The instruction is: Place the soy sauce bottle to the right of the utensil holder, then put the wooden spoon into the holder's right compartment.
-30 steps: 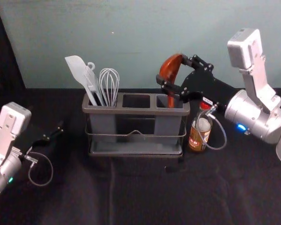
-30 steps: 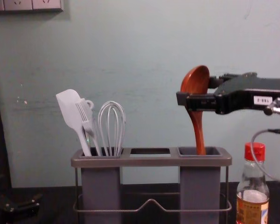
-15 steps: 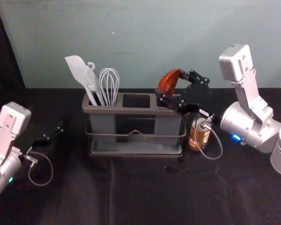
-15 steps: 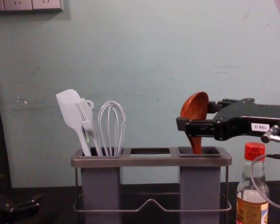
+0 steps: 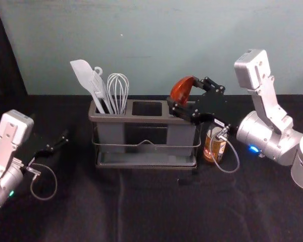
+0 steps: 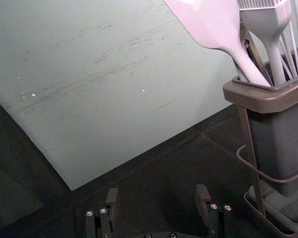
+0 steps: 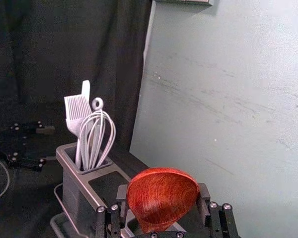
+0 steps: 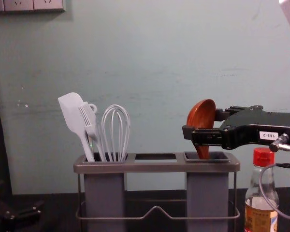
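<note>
My right gripper (image 5: 182,92) is over the right end of the grey utensil holder (image 5: 149,119), shut on the bowl of the wooden spoon (image 5: 181,89). In the right wrist view, the fingers of the right gripper (image 7: 163,194) flank the spoon bowl (image 7: 161,198). The chest view has the spoon (image 8: 202,115) upright, its handle down inside the holder's right compartment (image 8: 217,156). The soy sauce bottle (image 8: 262,198), red-capped, stands right of the holder, partly behind my arm's cable. My left gripper (image 5: 59,141) is parked at the far left; in its wrist view the left gripper (image 6: 157,195) is open and empty.
A white spatula (image 5: 83,75), a brush (image 8: 89,123) and a whisk (image 5: 118,91) stand in the holder's left compartment. The wall (image 5: 156,45) rises behind the black-covered table (image 5: 156,206).
My right gripper has come down with the spoon, which sits deeper in the right compartment, and the motion has slowed. The left arm, holder and bottle have stayed put.
</note>
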Controlling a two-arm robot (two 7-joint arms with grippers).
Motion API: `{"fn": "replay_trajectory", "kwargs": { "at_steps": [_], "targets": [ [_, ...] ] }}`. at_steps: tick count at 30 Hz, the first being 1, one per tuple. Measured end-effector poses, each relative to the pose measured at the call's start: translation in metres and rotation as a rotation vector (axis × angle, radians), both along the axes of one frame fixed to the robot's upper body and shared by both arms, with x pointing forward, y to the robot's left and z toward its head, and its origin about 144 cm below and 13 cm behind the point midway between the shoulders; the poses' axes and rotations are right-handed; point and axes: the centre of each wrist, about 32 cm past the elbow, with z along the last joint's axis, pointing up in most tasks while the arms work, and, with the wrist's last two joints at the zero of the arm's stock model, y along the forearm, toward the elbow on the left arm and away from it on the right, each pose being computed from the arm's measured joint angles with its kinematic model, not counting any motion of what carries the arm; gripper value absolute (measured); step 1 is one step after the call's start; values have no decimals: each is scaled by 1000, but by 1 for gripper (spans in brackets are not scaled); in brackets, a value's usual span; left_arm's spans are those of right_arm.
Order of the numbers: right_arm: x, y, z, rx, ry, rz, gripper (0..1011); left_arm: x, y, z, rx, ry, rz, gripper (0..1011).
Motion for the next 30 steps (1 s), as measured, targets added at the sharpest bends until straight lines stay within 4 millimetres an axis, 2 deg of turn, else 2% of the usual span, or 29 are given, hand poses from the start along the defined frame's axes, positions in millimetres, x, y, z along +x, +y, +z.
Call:
{"fn": "replay_trajectory", "kwargs": {
  "at_steps": [7, 11, 13, 30],
  "targets": [
    [0, 0, 0, 0, 0, 0, 863, 0, 0, 0, 0, 0, 0, 1012],
    [0, 0, 0, -1, -1, 0, 984, 0, 0, 0, 0, 0, 0, 1012],
    [0, 0, 0, -1, -1, 0, 1003, 0, 0, 0, 0, 0, 0, 1011],
    [-4, 4, -3, -11, -14, -14, 1002, 0, 0, 0, 0, 0, 0, 1012]
  ]
}}
